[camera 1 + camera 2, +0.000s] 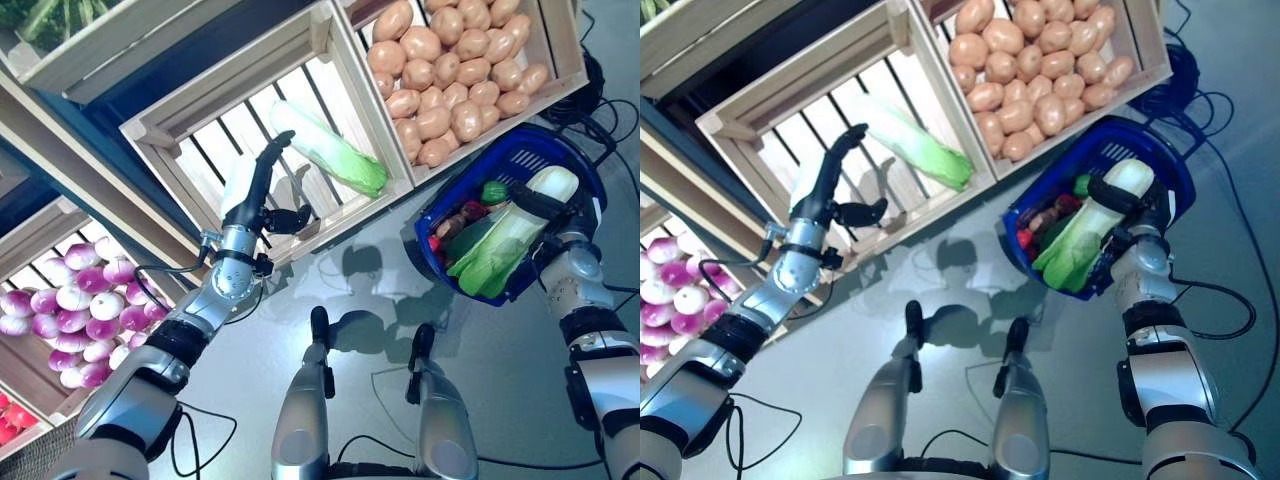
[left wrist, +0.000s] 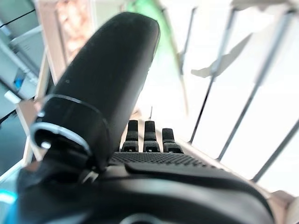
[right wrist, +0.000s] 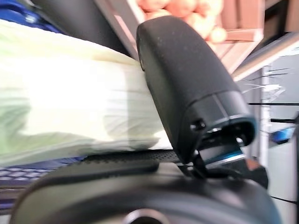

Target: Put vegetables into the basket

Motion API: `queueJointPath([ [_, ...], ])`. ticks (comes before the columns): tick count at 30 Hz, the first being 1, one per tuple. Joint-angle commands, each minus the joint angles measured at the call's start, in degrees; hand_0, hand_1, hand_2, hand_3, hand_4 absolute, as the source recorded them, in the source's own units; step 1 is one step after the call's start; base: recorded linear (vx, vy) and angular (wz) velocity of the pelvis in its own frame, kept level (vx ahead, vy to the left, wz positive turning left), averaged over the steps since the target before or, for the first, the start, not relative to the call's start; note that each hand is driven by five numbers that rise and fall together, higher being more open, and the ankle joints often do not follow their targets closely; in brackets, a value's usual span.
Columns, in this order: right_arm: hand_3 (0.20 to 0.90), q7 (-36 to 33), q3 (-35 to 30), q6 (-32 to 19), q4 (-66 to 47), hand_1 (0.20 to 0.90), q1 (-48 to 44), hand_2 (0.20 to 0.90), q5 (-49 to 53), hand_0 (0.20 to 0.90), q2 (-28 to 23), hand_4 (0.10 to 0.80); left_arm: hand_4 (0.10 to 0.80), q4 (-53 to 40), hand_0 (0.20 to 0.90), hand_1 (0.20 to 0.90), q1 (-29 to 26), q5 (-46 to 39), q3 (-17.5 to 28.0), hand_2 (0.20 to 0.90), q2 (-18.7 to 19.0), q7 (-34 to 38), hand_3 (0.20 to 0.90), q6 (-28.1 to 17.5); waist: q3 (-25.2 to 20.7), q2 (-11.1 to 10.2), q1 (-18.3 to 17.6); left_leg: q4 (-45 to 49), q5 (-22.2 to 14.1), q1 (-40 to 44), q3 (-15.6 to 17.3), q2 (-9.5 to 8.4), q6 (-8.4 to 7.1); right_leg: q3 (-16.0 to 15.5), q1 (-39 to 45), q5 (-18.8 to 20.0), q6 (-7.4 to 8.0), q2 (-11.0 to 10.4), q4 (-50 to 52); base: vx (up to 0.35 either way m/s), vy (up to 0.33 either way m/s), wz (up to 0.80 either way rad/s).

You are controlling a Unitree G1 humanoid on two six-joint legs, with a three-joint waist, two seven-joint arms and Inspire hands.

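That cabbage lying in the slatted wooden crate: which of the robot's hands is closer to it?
Left. The left hand reaches into the slatted crate beside the napa cabbage, fingers open, not touching it. The right hand is off at the blue basket, shut on another cabbage.

Blue basket [image 1: 520, 165]; white-and-green cabbage [image 1: 500, 235] in it; pale wooden crates [image 1: 200, 110]; tan potatoes [image 1: 450, 70]; purple-and-white turnips [image 1: 85, 300].
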Motion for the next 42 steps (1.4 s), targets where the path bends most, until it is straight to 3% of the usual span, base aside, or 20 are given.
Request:
queueJointPath([
  [1,0.300,-2.73,-0.78,-6.38,-2.73,0.300,-6.80,0.300,3.18,0.300,-4.89,0.400,0.800,-2.19,0.900,0.900,-6.50,-1.21,4.49,0.900,2.69,5.11,0.900,-5.88,-0.50,-1.76,0.12,13.61,-10.35,-2.98,-3.04,-0.75,-3.13,-0.90,-1.62,-2.50,-3.49,-0.81,7.27,-0.086,0.020,0.22],
  [12,0.300,-11.06,0.52,-8.22,-1.20,0.300,-12.97,0.300,0.43,0.300,-5.35,0.400,0.800,-5.90,0.900,0.900,-9.09,-2.50,3.57,0.900,3.21,6.61,0.900,-6.72,-0.19,-0.73,1.92,20.10,-11.90,-12.53,-2.83,-1.47,-2.29,-1.72,-11.72,-5.37,-3.99,-3.23,17.42,-0.045,-0.013,0.10],
  [18,0.300,-14.60,0.88,-9.38,-1.65,0.300,-15.00,0.300,-0.49,0.300,-6.88,0.400,0.800,-10.60,0.900,0.900,-8.05,-2.51,4.40,0.900,4.32,7.05,0.900,-6.49,-0.19,-0.05,2.58,26.64,-14.42,-19.20,-2.96,-1.06,-1.49,-1.09,-18.42,-8.54,-5.06,-4.55,25.77,0.024,-0.022,0.08],
  [19,0.300,-15.00,1.01,-9.62,-1.55,0.300,-15.31,0.300,-0.47,0.300,-7.16,0.400,0.800,-10.97,0.900,0.900,-7.88,-2.78,4.27,0.900,4.44,7.00,0.900,-6.53,-0.19,0.05,2.55,27.71,-16.02,-19.12,-3.23,-1.04,-1.87,-0.41,-18.42,-10.07,-4.53,-4.55,27.07,0.030,-0.045,0.11],
  [21,0.300,-15.84,0.86,-10.01,-1.81,0.300,-15.88,0.300,-1.04,0.300,-7.75,0.400,0.800,-12.69,0.900,0.900,-7.41,-2.80,4.53,0.900,4.86,7.15,0.900,-5.95,-0.19,0.37,2.70,29.05,-15.46,-21.42,-2.98,-0.99,-1.28,-0.68,-20.77,-9.77,-5.47,-4.77,28.81,0.029,-0.030,0.11],
  [24,0.300,-17.61,1.00,-9.82,-2.03,0.300,-16.23,0.300,-1.75,0.300,-8.22,0.400,0.800,-13.58,0.900,0.900,-6.80,-3.12,4.55,0.900,5.33,6.99,0.900,-5.69,-0.19,0.39,2.77,31.26,-17.69,-21.96,-3.42,-1.16,-1.46,0.14,-21.26,-11.78,-4.97,-4.83,31.06,0.083,-0.040,0.05],
  [25,0.604,-19.46,0.85,-9.33,-2.19,0.604,-16.76,0.604,-2.65,0.604,-8.85,0.602,0.800,-14.28,0.900,0.900,-6.19,-3.85,4.91,0.900,6.05,6.81,0.900,-5.63,-0.19,0.48,2.96,32.71,-18.14,-23.20,-3.76,-1.12,-1.19,0.37,-22.46,-12.25,-5.20,-4.65,32.61,0.030,-0.047,0.05],
  [26,0.604,-20.08,0.93,-9.12,-2.36,0.604,-16.92,0.604,-2.87,0.604,-8.97,0.602,0.800,-14.47,0.900,0.900,-6.05,-3.89,4.98,0.900,6.15,6.80,0.900,-5.61,-0.19,0.44,2.99,33.03,-18.27,-23.43,-3.79,-1.13,-1.08,0.36,-22.67,-12.35,-5.27,-4.65,32.85,0.047,-0.068,0.05],
  [27,0.900,-20.77,1.02,-7.98,-2.47,0.900,-17.34,0.900,-3.59,0.900,-9.18,0.800,0.800,-14.61,0.900,0.900,-5.77,-3.78,5.11,0.900,6.44,6.87,0.900,-5.99,-0.19,0.42,3.06,33.68,-18.52,-23.88,-4.00,-1.15,-0.99,0.36,-23.01,-12.55,-5.39,-4.57,33.32,0.031,-0.037,0.03],
  [40,0.900,-18.53,1.46,-3.32,1.24,0.900,-16.57,0.900,-1.68,0.900,-10.03,0.800,0.800,-13.80,0.900,0.900,-7.62,-1.62,4.57,0.900,9.52,8.31,0.900,-6.85,-0.19,-0.44,3.05,34.81,-18.26,-22.11,-4.05,0.06,-1.40,0.19,-20.77,-12.74,-5.76,-3.96,33.68,0.027,-0.007,-0.02],
  [42,0.900,-18.85,1.19,-2.78,1.58,0.900,-16.84,0.900,-2.22,0.900,-10.50,0.800,0.800,-13.15,0.900,0.900,-8.17,-2.01,4.75,0.900,10.20,7.96,0.900,-6.64,-0.19,-0.57,3.04,33.55,-16.38,-21.88,-3.54,0.58,-1.19,-0.52,-20.43,-11.22,-6.41,-3.90,32.31,-0.028,0.003,0.00],
])
